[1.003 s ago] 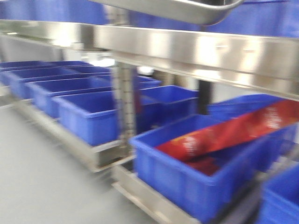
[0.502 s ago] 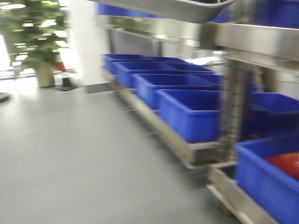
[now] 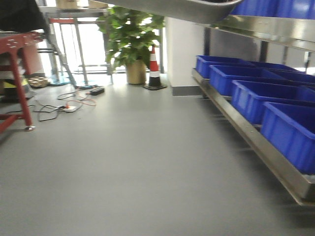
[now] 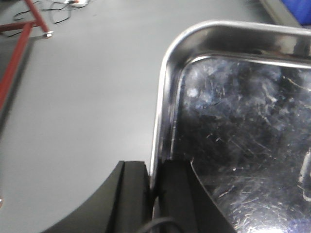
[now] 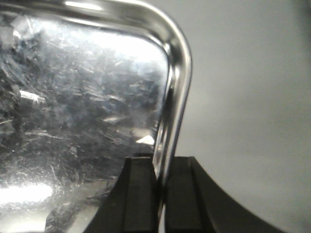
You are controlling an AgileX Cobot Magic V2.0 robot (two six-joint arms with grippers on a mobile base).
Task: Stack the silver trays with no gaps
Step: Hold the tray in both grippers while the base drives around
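In the last second my front view swung off the rack and onto open floor [image 3: 138, 162]. The close bin with red packaging dropped out of sight, and the blue bins [image 3: 290, 132] ended up running along the right edge. The silver tray [image 3: 187, 10] kept its spot at the top of that view through the whole turn, so it was riding with me, carried aloft. My left gripper [image 4: 154, 167] was pinched on the tray's rim below a rounded corner, one finger outside the wall and one inside. My right gripper [image 5: 161, 165] was clamped the same way on the opposite rim. No slip was visible at either grip. I read this as transport: one tray in hand and no second tray in any view, so stacking was not started and the target was yet to be found. The floor ahead was wide and bare in the middle. Edges to mind were the upper shelf [image 3: 275, 29] just right of the tray's corner and the lower rail [image 3: 256, 142] jutting out low on the right. The red frame [image 3: 15, 83] and cables [image 3: 64, 105] lay to the left, with the plant [image 3: 130, 34] and traffic cone [image 3: 154, 69] far ahead.
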